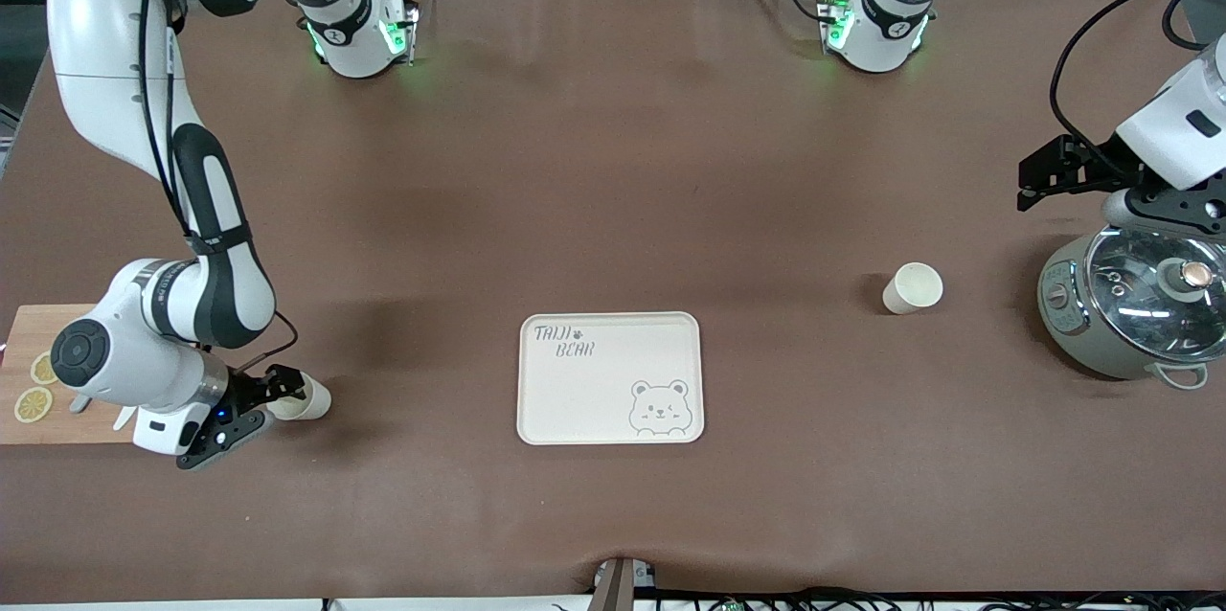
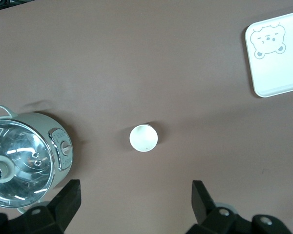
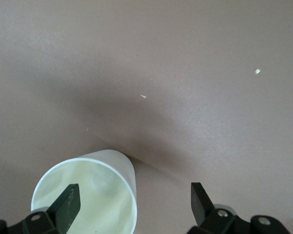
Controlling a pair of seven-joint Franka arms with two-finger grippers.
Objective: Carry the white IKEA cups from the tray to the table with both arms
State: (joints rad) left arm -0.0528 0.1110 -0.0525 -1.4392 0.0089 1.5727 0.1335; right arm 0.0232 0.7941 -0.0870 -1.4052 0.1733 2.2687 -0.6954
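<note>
One white IKEA cup (image 1: 912, 287) stands upright on the brown table toward the left arm's end; it shows from above in the left wrist view (image 2: 143, 138). My left gripper (image 1: 1039, 178) (image 2: 135, 195) hangs open and empty over the table beside the pot, apart from that cup. The other white cup (image 1: 306, 399) sits toward the right arm's end, next to the cutting board. My right gripper (image 1: 285, 389) is open at it. One finger is inside the cup's mouth (image 3: 97, 195) and the other outside, so the jaws straddle its wall (image 3: 134, 200) without pinching it.
A cream bear tray (image 1: 575, 400) lies mid-table, near the front camera. A grey pot with a glass lid (image 1: 1135, 309) stands at the left arm's end. A wooden board with lemon slices (image 1: 38, 391) lies at the right arm's end.
</note>
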